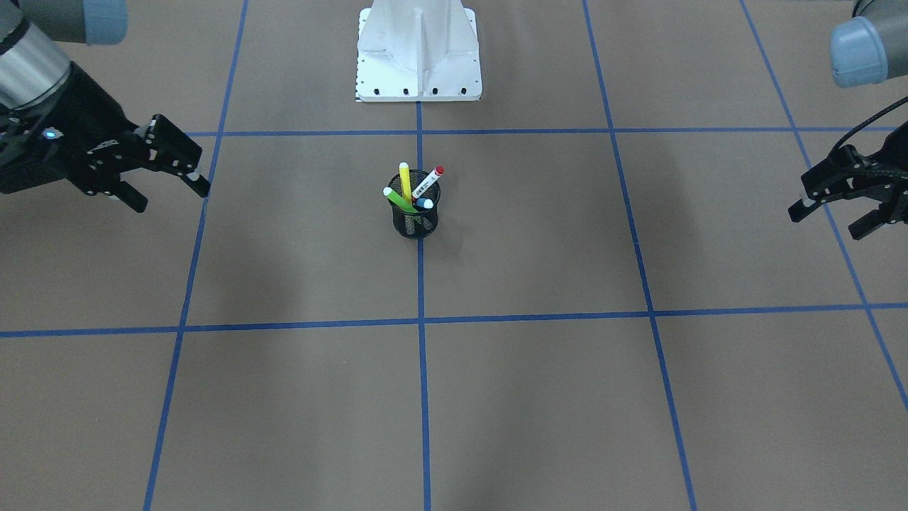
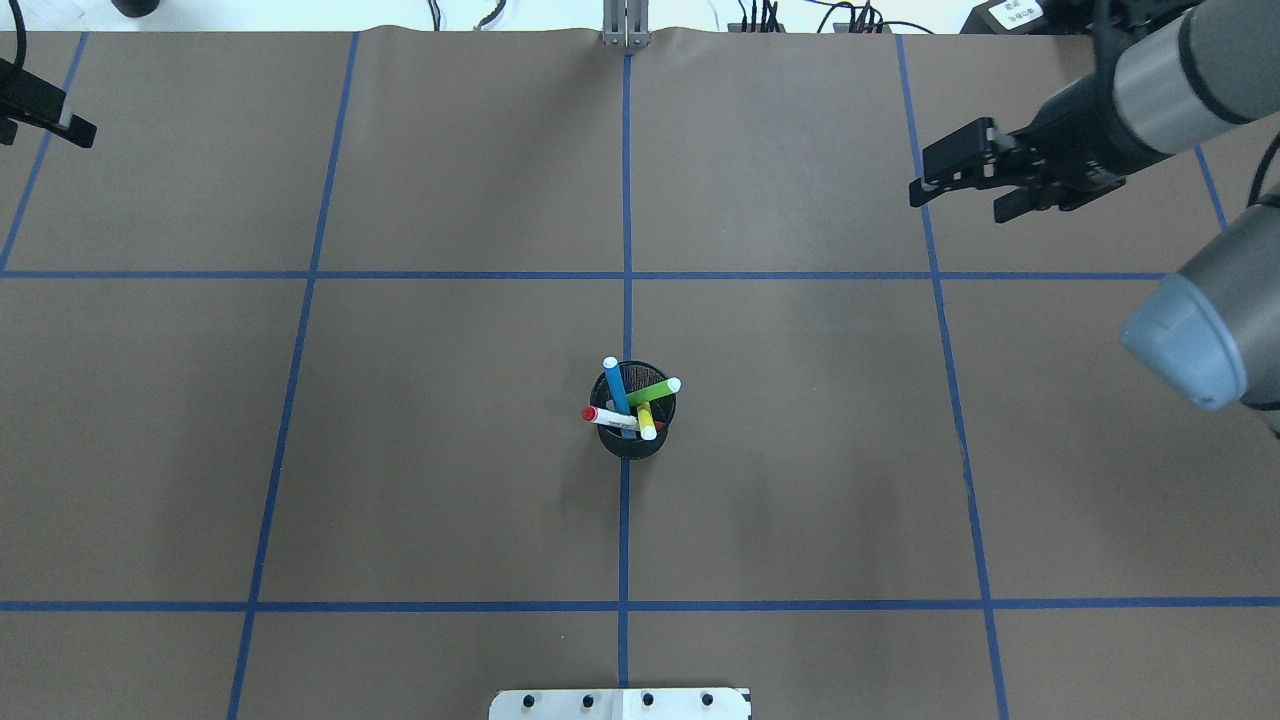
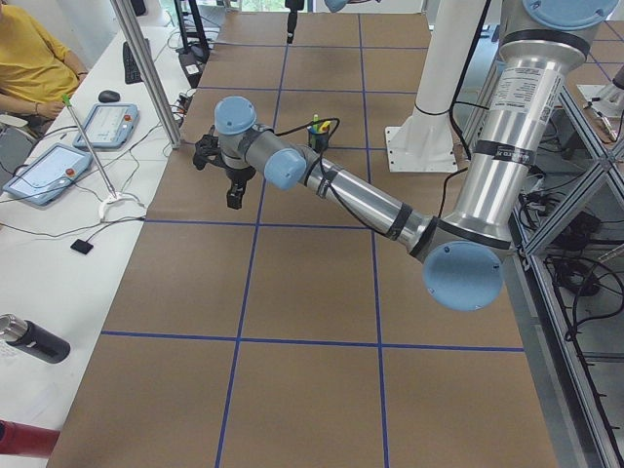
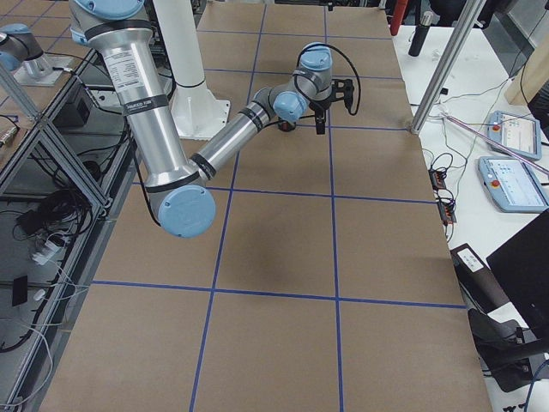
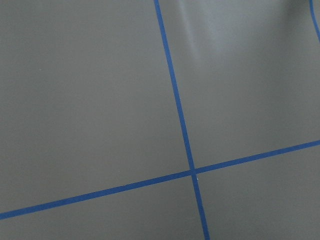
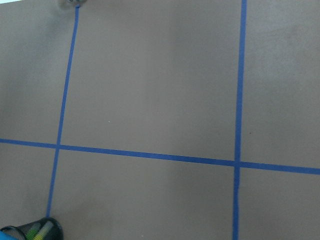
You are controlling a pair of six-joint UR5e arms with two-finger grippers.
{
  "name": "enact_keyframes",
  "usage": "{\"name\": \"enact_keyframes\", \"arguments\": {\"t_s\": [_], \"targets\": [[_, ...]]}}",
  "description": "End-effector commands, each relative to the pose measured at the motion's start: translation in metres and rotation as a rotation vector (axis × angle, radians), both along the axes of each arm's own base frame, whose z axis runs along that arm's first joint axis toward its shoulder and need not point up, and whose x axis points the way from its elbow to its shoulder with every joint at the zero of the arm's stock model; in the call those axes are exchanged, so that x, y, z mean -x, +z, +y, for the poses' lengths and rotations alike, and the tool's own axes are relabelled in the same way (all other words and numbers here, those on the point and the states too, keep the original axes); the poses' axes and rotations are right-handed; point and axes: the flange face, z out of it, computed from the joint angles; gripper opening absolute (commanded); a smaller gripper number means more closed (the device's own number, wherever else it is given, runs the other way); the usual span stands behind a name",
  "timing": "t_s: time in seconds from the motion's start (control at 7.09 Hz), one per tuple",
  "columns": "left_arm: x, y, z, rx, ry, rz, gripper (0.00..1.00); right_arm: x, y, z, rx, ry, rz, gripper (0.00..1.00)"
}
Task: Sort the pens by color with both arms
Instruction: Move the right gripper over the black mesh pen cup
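Note:
Four pens stand together in a black mesh cup (image 1: 415, 223) at the table's middle: a yellow pen (image 1: 405, 181), a green pen (image 1: 399, 200), a white pen with red ends (image 1: 428, 182) and a blue pen with a pale cap (image 1: 424, 204). The overhead view shows the cup (image 2: 630, 445) on the centre tape line. My right gripper (image 1: 170, 197) is open and empty, hovering far out to the cup's side. My left gripper (image 1: 825, 223) is open and empty, far out on the opposite side. The cup's rim shows at the bottom left of the right wrist view (image 6: 35, 231).
The white base pedestal (image 1: 418, 57) stands behind the cup. Blue tape lines (image 1: 421, 319) divide the brown table into squares. Beyond the far edge are a metal post (image 3: 146, 73), tablets (image 3: 107, 122) and a seated person (image 3: 34, 58).

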Motion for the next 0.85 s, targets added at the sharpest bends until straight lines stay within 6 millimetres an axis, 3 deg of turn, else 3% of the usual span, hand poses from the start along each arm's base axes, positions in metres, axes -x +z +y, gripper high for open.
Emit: {"name": "enact_keyframes", "arguments": {"t_s": [0.0,0.28,0.71], "targets": [[-0.042,-0.013,0.005,0.017,-0.011,-0.034,1.0,0.071,-0.022,0.031,0.079,0.021,0.004,0.98],[-0.068,-0.023,0.011,0.038,0.001,-0.027,1.0,0.111,-0.051,0.047,0.144,0.011,0.044,0.98],[-0.081,-0.022,0.013,0.03,0.002,-0.051,1.0,0.16,-0.073,0.073,0.221,0.054,0.073,0.98]]}}
